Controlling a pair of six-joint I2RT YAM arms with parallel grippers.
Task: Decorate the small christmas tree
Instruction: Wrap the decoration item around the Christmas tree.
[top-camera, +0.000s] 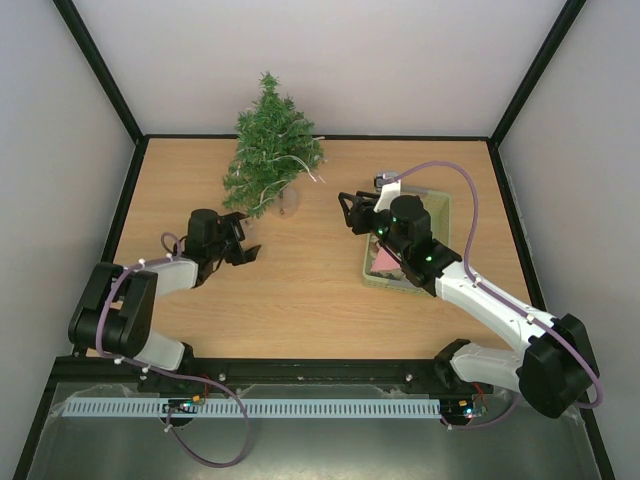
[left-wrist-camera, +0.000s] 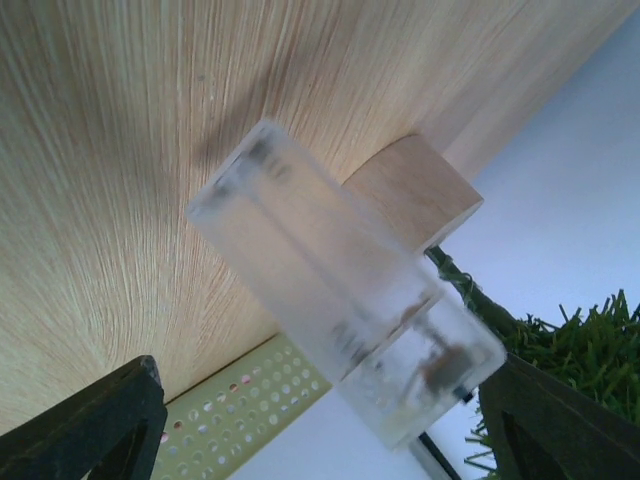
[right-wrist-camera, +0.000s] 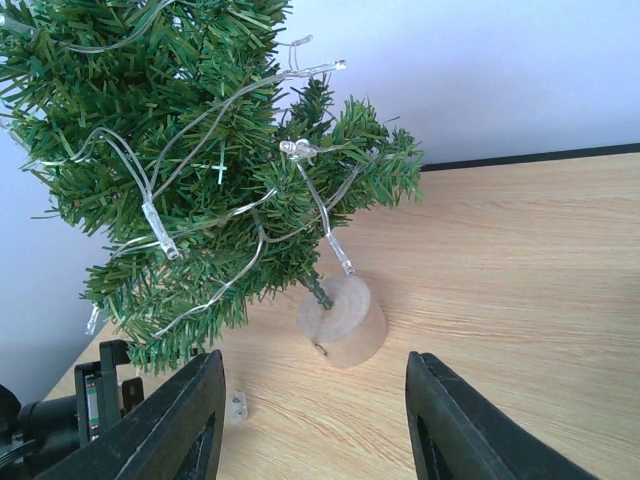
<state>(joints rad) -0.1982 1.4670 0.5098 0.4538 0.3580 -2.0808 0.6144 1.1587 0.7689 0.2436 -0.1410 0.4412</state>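
Far side of the worktop (top-camera: 300, 310), left of centre: the small christmas tree (top-camera: 270, 150), set on a round wooden base (right-wrist-camera: 343, 320) and leaning to one side in the right wrist view. Wound through the branches, a clear light string (right-wrist-camera: 150, 215) with small bulbs, some loops hanging loose above the base.

Just in front of the tree, low over the wood: the left gripper (top-camera: 243, 238), jaws spread wide. Between them and close against the wrist camera, a clear plastic battery box (left-wrist-camera: 330, 320), blurred, lying slantwise with no clamp on it to be seen, and blocking part of the view to the base.

To the right of the tree, well apart from it: the right gripper (top-camera: 350, 212), jaws partly open, nothing in them, only bare wood between them and the base. Under the right arm, a pale green basket (top-camera: 441, 207), mostly covered. Near the left gripper, a small clear piece (right-wrist-camera: 237, 405).
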